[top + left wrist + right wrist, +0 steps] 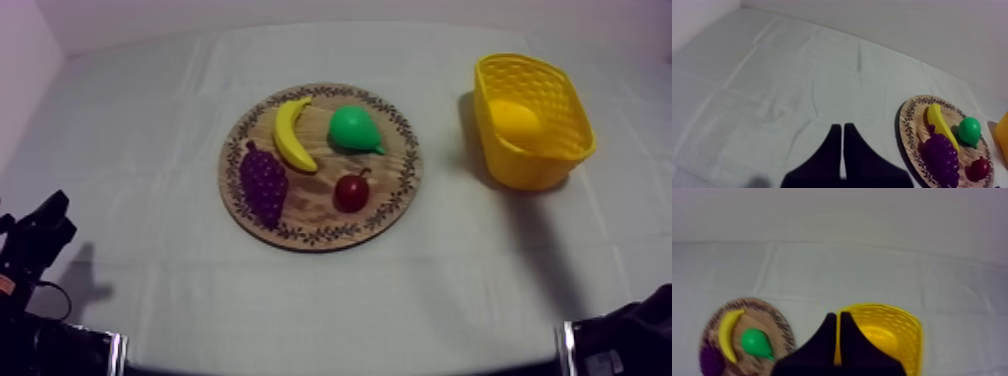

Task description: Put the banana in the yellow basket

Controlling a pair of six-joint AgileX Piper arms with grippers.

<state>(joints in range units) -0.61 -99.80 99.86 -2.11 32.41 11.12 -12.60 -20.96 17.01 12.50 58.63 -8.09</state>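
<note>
The banana (pixel 293 133) lies on the far left part of the wooden board (pixel 392 175) beside the pear (pixel 353 128), long axis running near-to-far, somewhat nearer my left hand (pixel 842 129) than my right hand (pixel 838 318) (both with fingers pressed together, holding nothing), with the yellow basket (pixel 535 168) off to the right.

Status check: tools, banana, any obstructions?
Tools shut: left tool over cloth, right tool by yellow basket. Untouched banana on wooden board. Close beside it: grapes, pear.
</note>
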